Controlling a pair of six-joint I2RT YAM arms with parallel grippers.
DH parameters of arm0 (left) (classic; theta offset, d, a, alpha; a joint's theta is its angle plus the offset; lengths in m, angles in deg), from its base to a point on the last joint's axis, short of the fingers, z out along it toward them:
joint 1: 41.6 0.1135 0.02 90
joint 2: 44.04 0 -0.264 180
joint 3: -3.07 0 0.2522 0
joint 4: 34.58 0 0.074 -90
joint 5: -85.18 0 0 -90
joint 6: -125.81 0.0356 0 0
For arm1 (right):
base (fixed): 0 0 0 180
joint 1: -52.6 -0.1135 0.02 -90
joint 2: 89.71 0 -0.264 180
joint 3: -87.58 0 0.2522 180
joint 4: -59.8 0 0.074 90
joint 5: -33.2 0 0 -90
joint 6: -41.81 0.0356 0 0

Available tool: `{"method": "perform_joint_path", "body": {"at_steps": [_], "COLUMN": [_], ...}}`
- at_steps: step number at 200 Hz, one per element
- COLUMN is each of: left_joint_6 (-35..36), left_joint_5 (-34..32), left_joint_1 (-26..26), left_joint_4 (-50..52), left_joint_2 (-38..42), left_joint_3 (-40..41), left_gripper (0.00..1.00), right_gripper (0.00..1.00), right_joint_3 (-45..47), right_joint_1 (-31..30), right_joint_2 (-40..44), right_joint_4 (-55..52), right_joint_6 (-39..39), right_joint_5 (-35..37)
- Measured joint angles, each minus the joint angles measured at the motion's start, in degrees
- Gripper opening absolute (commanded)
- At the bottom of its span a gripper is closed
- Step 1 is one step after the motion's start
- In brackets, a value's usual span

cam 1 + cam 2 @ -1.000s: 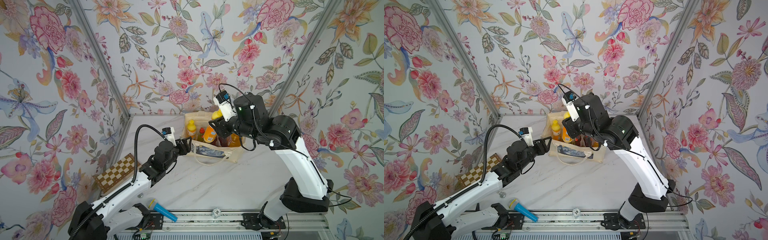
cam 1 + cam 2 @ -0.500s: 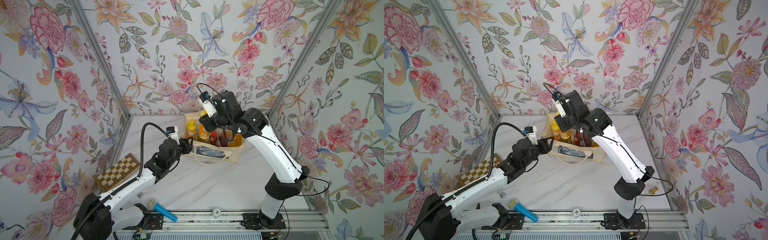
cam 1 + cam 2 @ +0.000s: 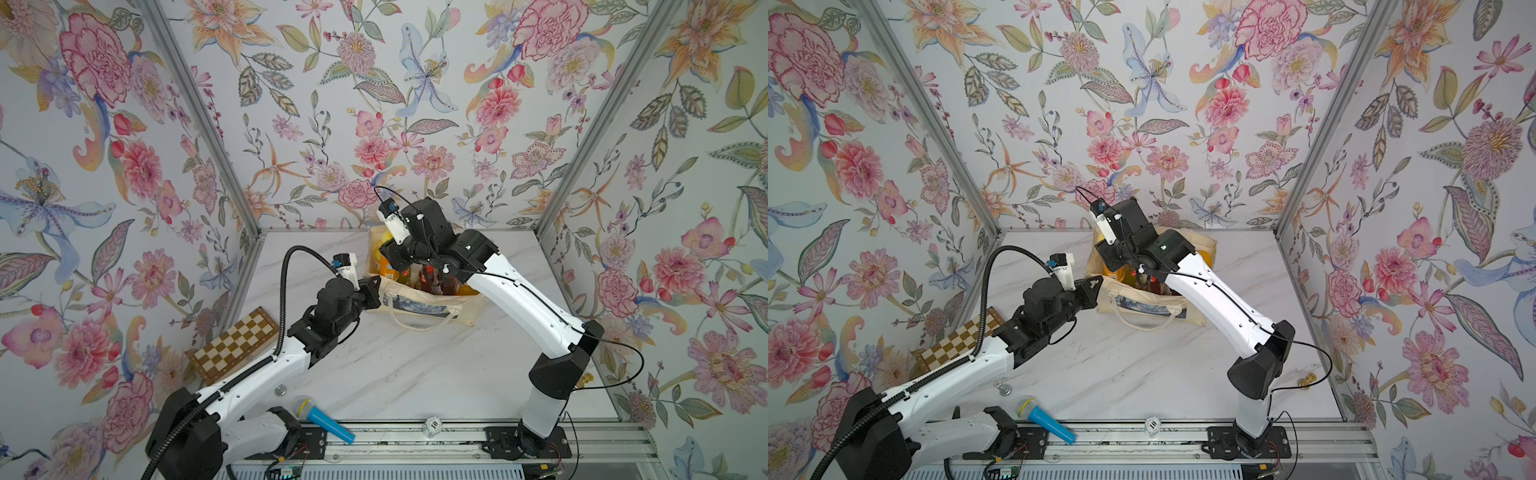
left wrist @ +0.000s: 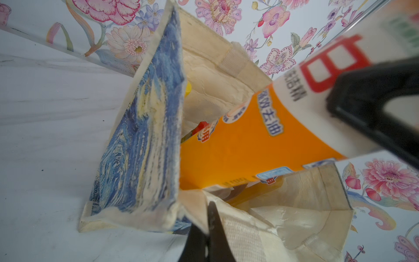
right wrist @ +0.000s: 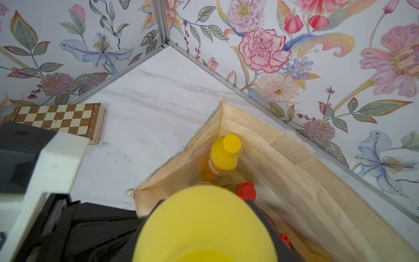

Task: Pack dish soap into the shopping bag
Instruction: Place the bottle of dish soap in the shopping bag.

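Note:
The shopping bag, cream canvas with a blue swirling picture, stands open by the back wall. My left gripper is shut on the bag's near rim at its left end. My right gripper is shut on an orange, yellow-capped dish soap bottle. That bottle slants down into the bag's mouth. Inside the bag stand another yellow-capped orange bottle and red-capped bottles.
A folded chessboard lies by the left wall. A blue toy microphone and a small white "10" chip lie at the front edge. Gold coins sit near the right arm's base. The back wall is right behind the bag.
My left gripper has reached the bag's rim and closed on it. My right arm has carried the bottle to the left and down into the bag's mouth.

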Motion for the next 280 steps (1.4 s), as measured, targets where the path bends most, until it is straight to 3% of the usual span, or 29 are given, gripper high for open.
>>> {"method": "perform_joint_path", "body": {"at_steps": [280], "left_joint_6": [-1.8], "left_joint_5": [1.0], "left_joint_1": [0.0], "left_joint_4": [2.8], "left_joint_2": [2.8], "left_joint_3": [0.0], "left_gripper": [0.0], "right_gripper": [0.02], "right_joint_3": [23.0], "right_joint_1": [3.5], "right_joint_2": [0.0], "right_joint_4": [21.4], "right_joint_6": [0.4], "right_joint_5": [-7.8]}}
